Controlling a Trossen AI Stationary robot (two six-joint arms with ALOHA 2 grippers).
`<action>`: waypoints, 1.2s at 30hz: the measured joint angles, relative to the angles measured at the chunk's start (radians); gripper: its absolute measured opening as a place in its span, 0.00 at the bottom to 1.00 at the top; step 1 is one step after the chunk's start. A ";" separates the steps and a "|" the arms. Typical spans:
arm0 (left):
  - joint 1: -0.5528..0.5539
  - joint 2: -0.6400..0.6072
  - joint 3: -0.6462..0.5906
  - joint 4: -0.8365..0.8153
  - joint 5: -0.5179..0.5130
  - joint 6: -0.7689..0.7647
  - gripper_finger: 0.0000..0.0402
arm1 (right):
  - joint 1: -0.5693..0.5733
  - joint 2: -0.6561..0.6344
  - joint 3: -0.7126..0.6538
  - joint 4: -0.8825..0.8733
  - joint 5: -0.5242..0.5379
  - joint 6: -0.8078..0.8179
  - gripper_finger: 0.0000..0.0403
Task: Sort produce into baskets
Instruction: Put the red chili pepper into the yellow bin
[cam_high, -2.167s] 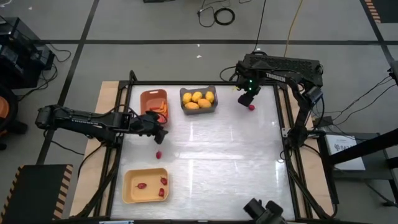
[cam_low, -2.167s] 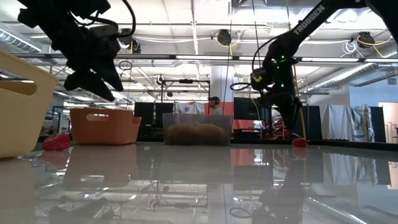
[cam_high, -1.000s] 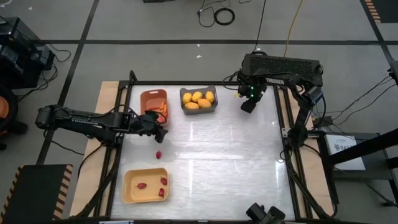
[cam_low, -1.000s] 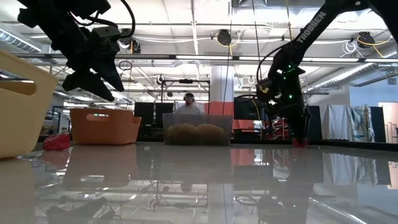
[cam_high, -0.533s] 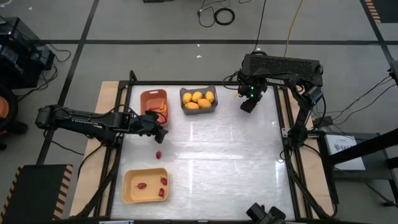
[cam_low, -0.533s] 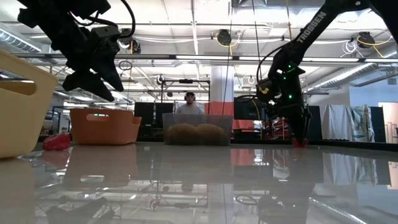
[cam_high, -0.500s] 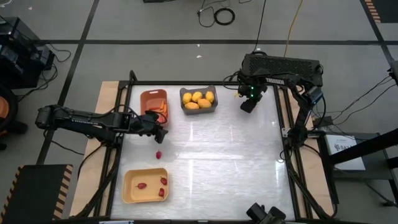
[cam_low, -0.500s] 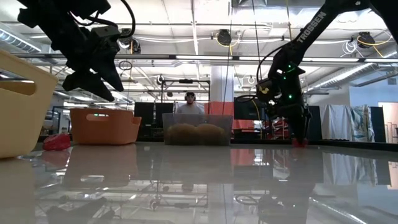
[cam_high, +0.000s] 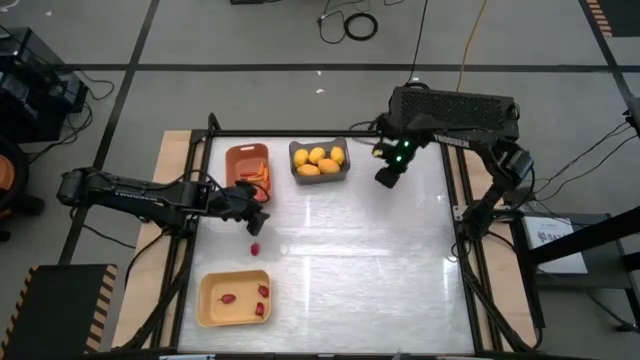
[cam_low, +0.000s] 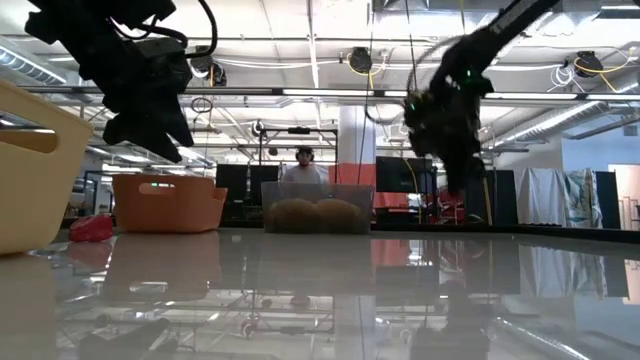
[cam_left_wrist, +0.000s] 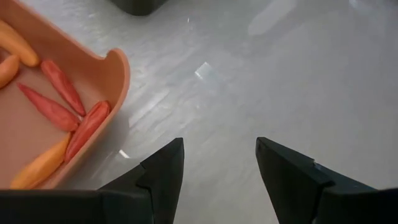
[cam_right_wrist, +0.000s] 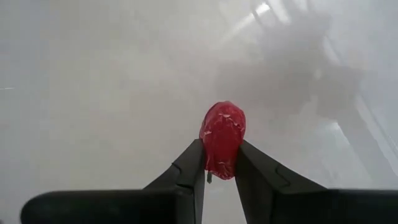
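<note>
While pinched in right tool (cam_right_wrist: 220, 171), red piece (cam_right_wrist: 222, 138) lengthwise along fingers.

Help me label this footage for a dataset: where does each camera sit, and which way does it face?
High view: overhead, looking straight down on the glossy white table; both dark arms show.
Low view: at table-top height, facing the room; both arms drop in from above.
Left wrist view: over the open left tool, beside the shallow orange-brown bin of carrot-like sticks.
Right wrist view: past the right tool, pinching a small red round piece.
Shared: high and low views both show the dark grey bin of yellow lemon-like fruits.
</note>
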 joint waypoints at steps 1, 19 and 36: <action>0.000 0.000 0.000 0.000 0.008 0.018 0.52 | 0.034 -0.013 0.000 0.013 -0.022 0.021 0.17; 0.000 0.000 0.000 -0.135 0.072 0.300 0.52 | 0.733 0.073 0.002 1.218 -0.078 0.517 0.17; -0.001 0.000 0.000 -0.149 0.197 0.411 0.52 | 0.892 0.501 0.358 1.538 -0.056 0.557 0.18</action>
